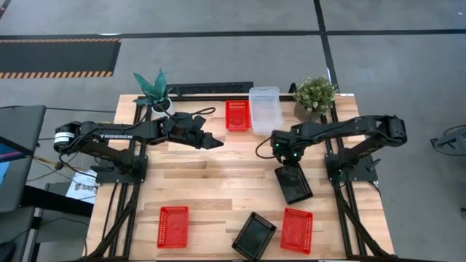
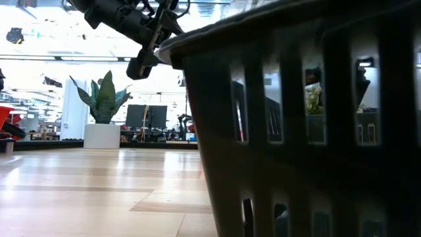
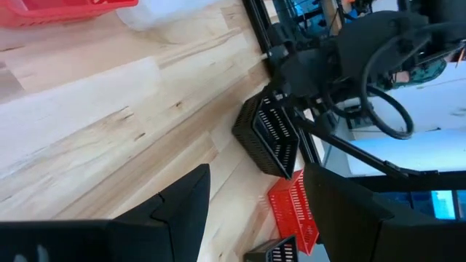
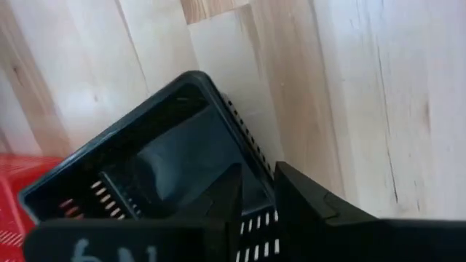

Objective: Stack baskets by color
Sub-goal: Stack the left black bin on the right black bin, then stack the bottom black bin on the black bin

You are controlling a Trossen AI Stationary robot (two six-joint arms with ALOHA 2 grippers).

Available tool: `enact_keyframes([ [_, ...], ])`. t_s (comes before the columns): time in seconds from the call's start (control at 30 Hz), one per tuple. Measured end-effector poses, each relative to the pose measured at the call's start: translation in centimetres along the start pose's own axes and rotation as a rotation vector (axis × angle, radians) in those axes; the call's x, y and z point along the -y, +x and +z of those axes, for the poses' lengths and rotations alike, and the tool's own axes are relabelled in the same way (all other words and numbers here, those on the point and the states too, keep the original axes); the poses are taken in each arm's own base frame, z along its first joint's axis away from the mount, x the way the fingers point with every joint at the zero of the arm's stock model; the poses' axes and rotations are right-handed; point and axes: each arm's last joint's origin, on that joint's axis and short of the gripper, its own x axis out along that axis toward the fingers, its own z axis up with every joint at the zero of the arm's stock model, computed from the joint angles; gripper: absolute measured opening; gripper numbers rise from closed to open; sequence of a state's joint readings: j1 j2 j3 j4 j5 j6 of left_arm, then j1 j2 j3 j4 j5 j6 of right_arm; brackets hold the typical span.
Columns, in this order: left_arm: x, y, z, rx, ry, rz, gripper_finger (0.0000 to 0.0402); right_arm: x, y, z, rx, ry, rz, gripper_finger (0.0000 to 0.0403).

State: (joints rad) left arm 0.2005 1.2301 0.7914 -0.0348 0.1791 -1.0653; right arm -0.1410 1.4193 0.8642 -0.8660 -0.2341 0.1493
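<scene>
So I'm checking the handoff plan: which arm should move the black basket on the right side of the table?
Right. Its pincer already straddles that black basket's wall, closing on it. The left pincer hangs open over the table's far middle, farther away.

In your low view a black basket (image 2: pixel 309 125) right at the lens blocks most of the table and is cropped at the right and bottom edges, and whether the right gripper (image 4: pixel 253 191) truly pinches the other black basket's wall (image 4: pixel 251 149) cannot be told
</scene>
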Motion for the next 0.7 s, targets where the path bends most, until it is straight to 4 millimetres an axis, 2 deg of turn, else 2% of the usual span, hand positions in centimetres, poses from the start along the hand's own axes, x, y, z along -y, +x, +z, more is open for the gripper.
enact_keyframes([
  [0.1, -0.1, 0.0, -0.1, -0.007, -0.002, 0.011, 0.0209, -0.3, -0.9, 0.3, 0.028, 0.004, 0.006, 0.0102],
  [0.27, -0.1, -0.1, -0.1, -0.025, 0.004, 0.0, 0.0209, -1.2, -4.1, 0.0, 0.078, 0.134, 0.028, 0.0102],
  [0.43, 0.5, -0.7, -0.4, -0.155, 0.064, -0.11, 0.0209, -4.3, -6.4, -0.6, 0.221, 0.024, 0.201, 0.0102],
  [0.57, 1.1, -1.5, -0.6, -0.203, 0.074, -0.168, 0.0209, -6.0, -6.8, -0.3, 0.327, 0.061, 0.224, 0.0102],
  [0.7, 1.7, -2.3, -0.7, -0.191, 0.089, -0.2, 0.0209, -8.0, -5.7, 0.6, 0.363, 0.051, 0.267, 0.0102],
])
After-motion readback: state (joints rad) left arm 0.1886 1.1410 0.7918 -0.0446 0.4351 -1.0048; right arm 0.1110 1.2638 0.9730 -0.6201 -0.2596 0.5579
